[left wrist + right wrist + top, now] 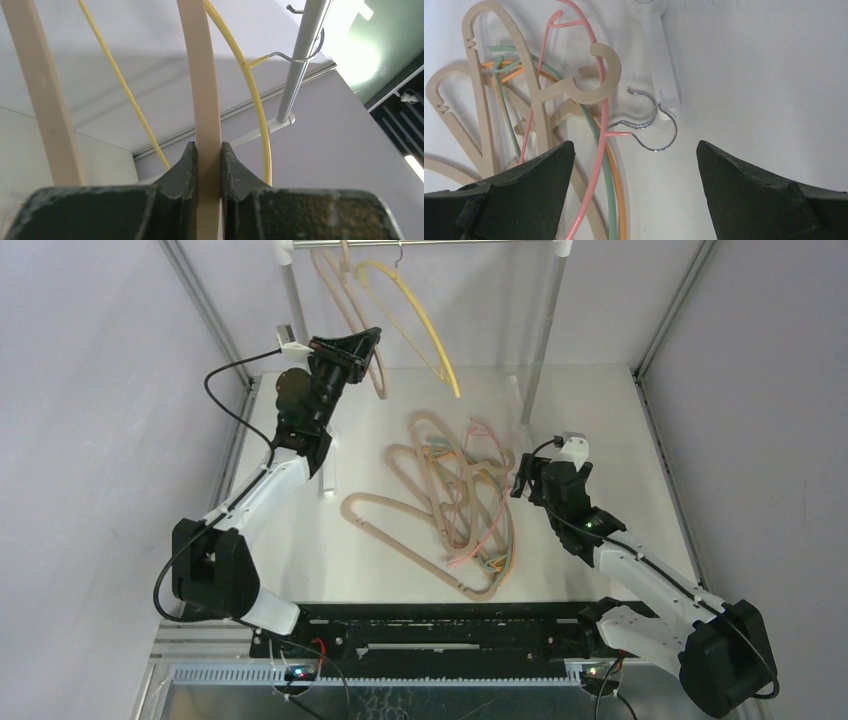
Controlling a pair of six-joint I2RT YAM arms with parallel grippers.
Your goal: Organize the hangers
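My left gripper (pixel 374 337) is raised at the back left and shut on a thick beige hanger (pixel 350 310) that hangs from the rail (pixel 430 243); in the left wrist view the beige bar (pixel 202 75) is clamped between the jaws of that gripper (pixel 207 146). A thin yellow hanger (pixel 420 325) hangs on the rail beside it, its metal hook (pixel 295 56) over the rail (pixel 305 50). A pile of beige, pink, green and orange hangers (pixel 455 490) lies on the table. My right gripper (pixel 520 480) is open beside the pile's right edge, above the pink hanger (pixel 596 150) and two metal hooks (pixel 659 125).
The white-and-metal rail frame has a right post (pixel 545 330) and a left post (pixel 296 300) at the back, with a white foot (pixel 659 55) on the table. Grey walls (pixel 90 440) close both sides. A black bar (pixel 440 625) lies along the near edge.
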